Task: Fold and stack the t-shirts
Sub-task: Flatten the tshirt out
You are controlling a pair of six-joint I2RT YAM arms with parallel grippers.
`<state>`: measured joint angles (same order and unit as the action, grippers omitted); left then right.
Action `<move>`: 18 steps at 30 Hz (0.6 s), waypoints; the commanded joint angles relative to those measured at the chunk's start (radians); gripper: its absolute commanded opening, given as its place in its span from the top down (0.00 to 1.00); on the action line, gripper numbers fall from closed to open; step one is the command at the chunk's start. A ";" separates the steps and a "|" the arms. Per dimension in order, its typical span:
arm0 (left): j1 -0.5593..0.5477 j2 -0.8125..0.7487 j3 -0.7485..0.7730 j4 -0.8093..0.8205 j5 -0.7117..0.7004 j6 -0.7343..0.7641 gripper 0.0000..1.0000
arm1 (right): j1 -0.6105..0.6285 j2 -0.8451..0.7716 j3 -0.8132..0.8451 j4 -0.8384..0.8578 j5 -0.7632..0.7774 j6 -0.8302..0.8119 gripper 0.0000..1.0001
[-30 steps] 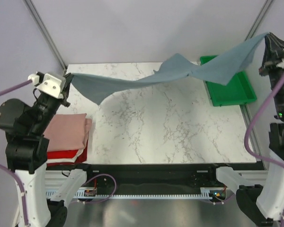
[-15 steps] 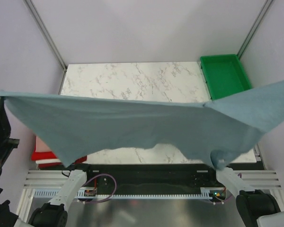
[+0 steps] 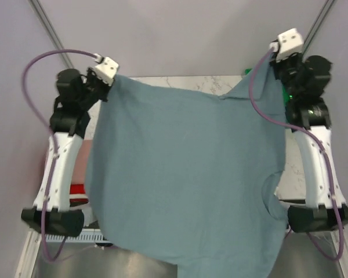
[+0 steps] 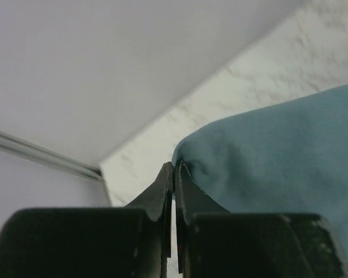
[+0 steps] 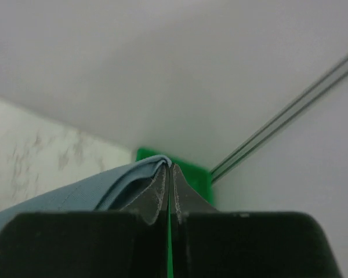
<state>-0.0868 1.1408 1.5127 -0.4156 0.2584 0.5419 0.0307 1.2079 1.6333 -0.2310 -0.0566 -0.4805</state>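
Two arms are working here, one gripper each, and both are reaching toward the far edge of the table (image 3: 174,81). The left gripper (image 4: 174,169) is at about 11 o'clock and the right gripper (image 5: 169,169) at about 1 o'clock. Each has its fingers pressed together on a corner of the one blue-grey shirt (image 3: 185,174). The shirt is hanging between them as a wide sheet and draping over the table toward 6 o'clock, with a sleeve showing near 4 o'clock. I think they are stretching it by two corners so it will come down flat and unwrinkled, ready for folding. At 8 o'clock, slivers of one pink tee (image 3: 86,152) and one red tee (image 3: 76,189) are peeking out beside the sheet. One green tray (image 5: 191,174) is showing behind the right fingers.
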 commanded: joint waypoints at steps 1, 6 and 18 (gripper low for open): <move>0.001 0.115 -0.118 0.026 0.064 0.069 0.98 | 0.009 0.059 -0.154 0.059 -0.087 -0.012 1.00; -0.002 0.353 -0.201 0.158 0.079 0.084 0.98 | 0.043 0.244 -0.346 0.160 -0.089 -0.056 1.00; 0.002 0.918 0.134 0.218 -0.057 0.078 0.98 | 0.066 0.855 0.016 0.199 0.043 -0.161 1.00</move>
<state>-0.0864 2.0502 1.5513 -0.2707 0.2237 0.5995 0.0963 2.0121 1.5204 -0.1066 -0.0586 -0.6117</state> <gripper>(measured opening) 0.034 0.007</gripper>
